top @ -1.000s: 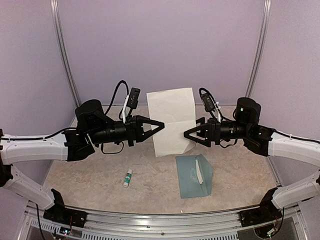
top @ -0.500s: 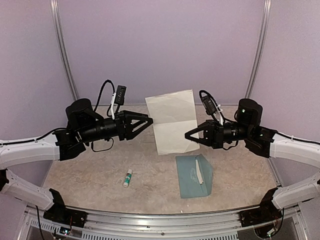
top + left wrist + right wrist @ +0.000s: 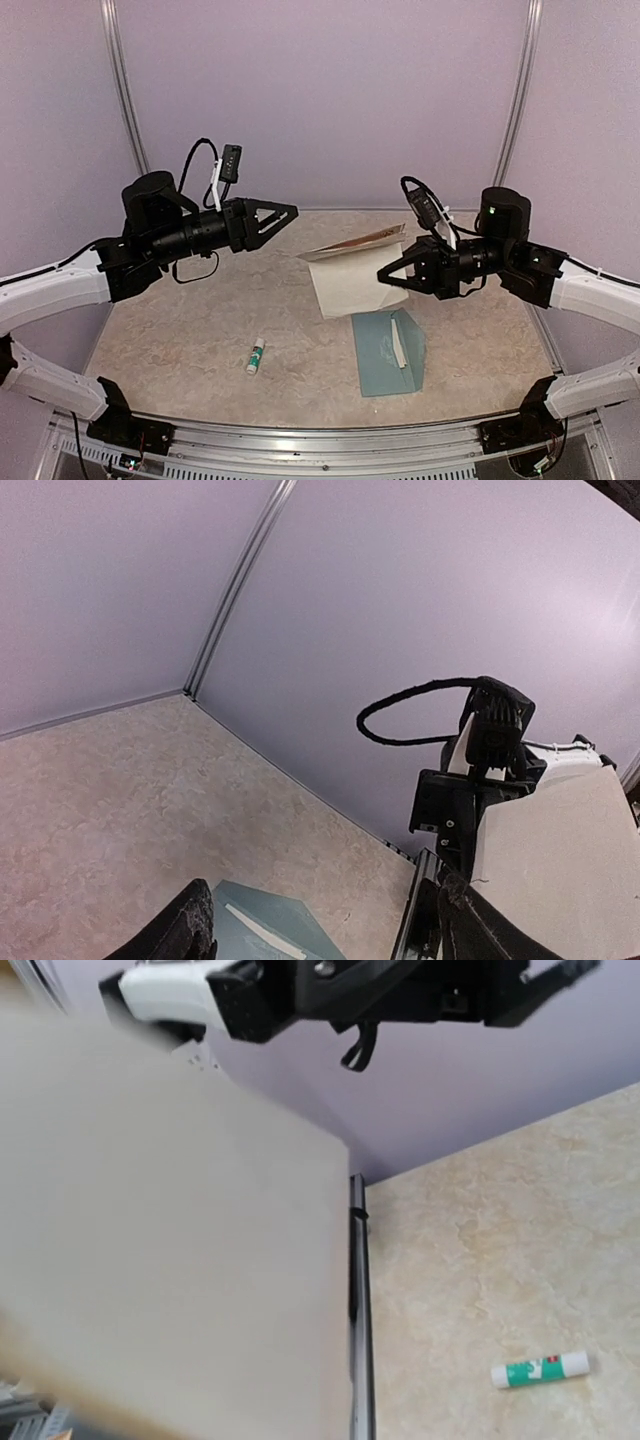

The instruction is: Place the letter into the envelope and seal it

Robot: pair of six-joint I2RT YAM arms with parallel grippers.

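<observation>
right gripper clenched on the letter at its right edge, sheet off the tabletop, top half drooping; left gripper gaping, well apart. envelope flat just beneath. right wrist view: mostly blurred paper.

Blurred letter, glue stick on table

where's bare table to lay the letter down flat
Widest bare patch: table left of the glue stick, up to the left wall. A narrower gap lies between glue stick and envelope. Crowded centre-right, where the right hand, letter and envelope bunch.
</observation>
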